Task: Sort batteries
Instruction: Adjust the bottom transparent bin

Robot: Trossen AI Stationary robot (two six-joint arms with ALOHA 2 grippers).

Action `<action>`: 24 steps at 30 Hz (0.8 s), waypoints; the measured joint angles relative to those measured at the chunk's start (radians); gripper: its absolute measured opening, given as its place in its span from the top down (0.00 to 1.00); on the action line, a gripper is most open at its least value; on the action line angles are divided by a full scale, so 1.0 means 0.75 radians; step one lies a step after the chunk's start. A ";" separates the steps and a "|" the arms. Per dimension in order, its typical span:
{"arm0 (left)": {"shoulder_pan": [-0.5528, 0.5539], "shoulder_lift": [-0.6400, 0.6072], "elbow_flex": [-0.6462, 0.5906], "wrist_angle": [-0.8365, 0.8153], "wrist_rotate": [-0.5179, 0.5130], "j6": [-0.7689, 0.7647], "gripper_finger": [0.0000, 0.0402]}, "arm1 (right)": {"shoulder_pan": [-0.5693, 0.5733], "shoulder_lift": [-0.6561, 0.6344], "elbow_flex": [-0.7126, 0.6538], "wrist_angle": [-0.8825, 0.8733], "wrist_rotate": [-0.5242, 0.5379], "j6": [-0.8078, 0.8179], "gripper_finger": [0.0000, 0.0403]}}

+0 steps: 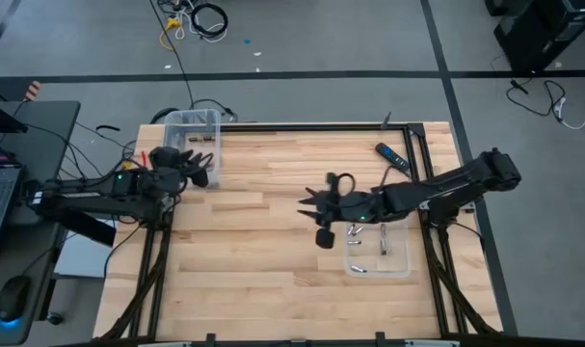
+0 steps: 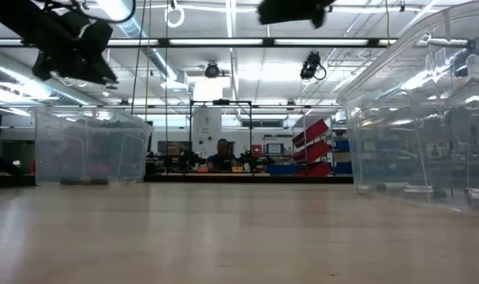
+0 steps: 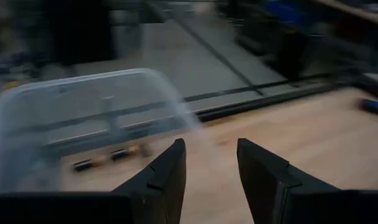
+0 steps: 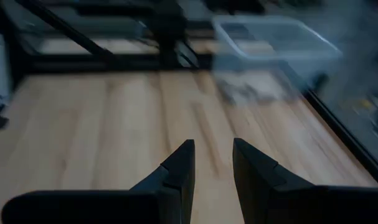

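Workshop shelving sits far behind; on my wooden surface point(image 1: 273, 222) the batteries point(image 1: 369, 241) lie as small silvery cylinders in the clear tray point(image 1: 400, 270), with dark ones in the bin point(image 1: 213, 120). Left gripper point(image 3: 210, 163) gapes empty beside that bin; right gripper point(image 4: 212, 163), part-open and empty, should descend squarely over one cell

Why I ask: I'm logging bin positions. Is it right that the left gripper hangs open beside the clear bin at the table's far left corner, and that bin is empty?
Not quite. The bin isn't empty: the left wrist view shows batteries lying in it. The left gripper does hang open beside it.
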 joint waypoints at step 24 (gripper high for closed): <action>-0.070 0.331 0.000 1.066 0.677 0.829 0.65 | 0.436 -0.507 0.141 -1.879 -0.053 1.714 1.00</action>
